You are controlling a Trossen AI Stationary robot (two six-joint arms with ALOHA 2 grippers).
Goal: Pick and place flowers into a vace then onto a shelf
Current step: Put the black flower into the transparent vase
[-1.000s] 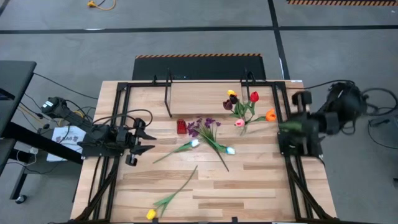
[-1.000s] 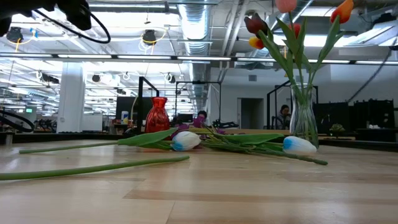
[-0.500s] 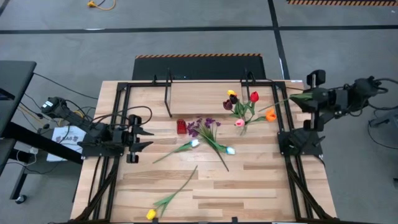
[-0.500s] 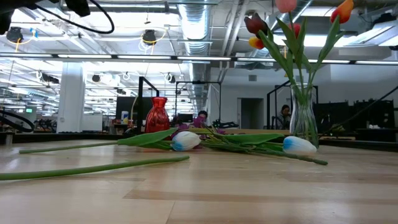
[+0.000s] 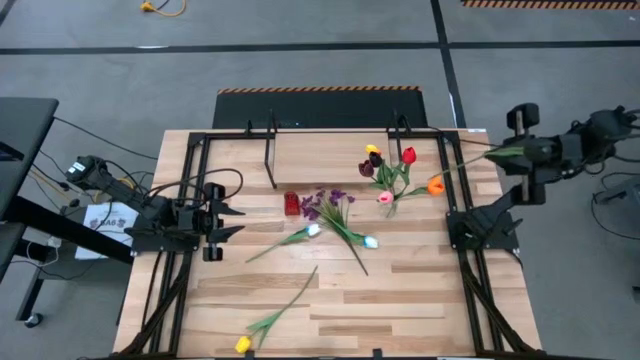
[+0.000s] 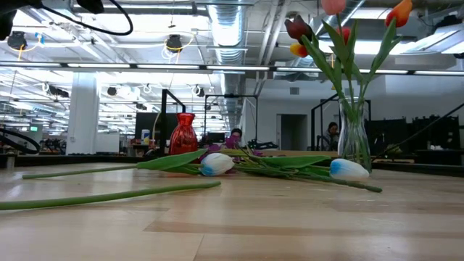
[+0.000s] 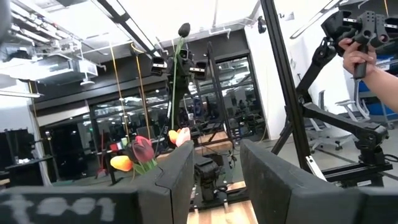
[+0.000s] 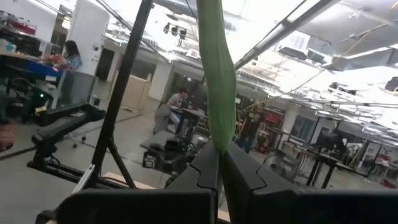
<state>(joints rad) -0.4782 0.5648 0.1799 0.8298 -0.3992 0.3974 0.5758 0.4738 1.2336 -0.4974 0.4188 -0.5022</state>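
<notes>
On the worktop (image 5: 400, 290), the vase (image 5: 390, 192) already holds several flowers (image 5: 385, 165); four more stems (image 5: 330, 222) lie loose. Right fingers (image 5: 510, 152) pinch a green stem (image 8: 219, 81) held aloft; left fingers (image 5: 228, 221) wait half-open, empty. Shelf placement remains

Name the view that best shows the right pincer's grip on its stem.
Right wrist view: the right pincer is shut on the green stem, close up. The high view shows it small, off the table's right edge; the low view misses it.

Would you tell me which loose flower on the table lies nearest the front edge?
The yellow tulip, alone by the front edge; the two white tulips lie mid-table.
</notes>
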